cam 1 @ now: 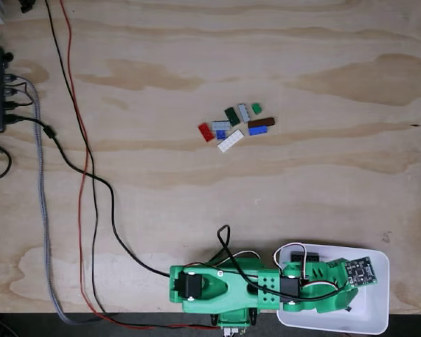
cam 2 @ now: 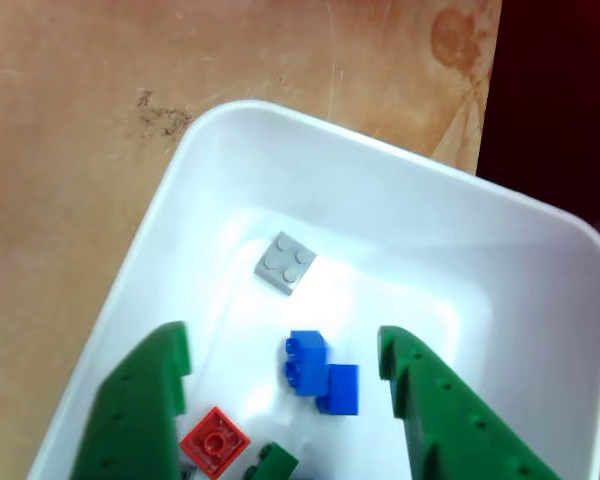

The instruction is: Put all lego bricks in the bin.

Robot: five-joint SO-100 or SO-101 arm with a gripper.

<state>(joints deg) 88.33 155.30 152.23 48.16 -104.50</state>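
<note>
End effector held open over the white bin, nothing gripped.

In the other view, the end effector is seen with its two green fingers spread wide apart above the bin, and no brick is held between them. The bin is a shallow white tray with rounded corners, set at the tabletop edge in the lower right of the fixed view. Inside it a small grey four-stud plate, a blue brick, a second blue brick touching it, a red square plate and a dark green piece are seen. In the fixed view a cluster of bricks in red, blue, grey, green, white and brown is left on the bare wood, well apart from the bin.
</note>
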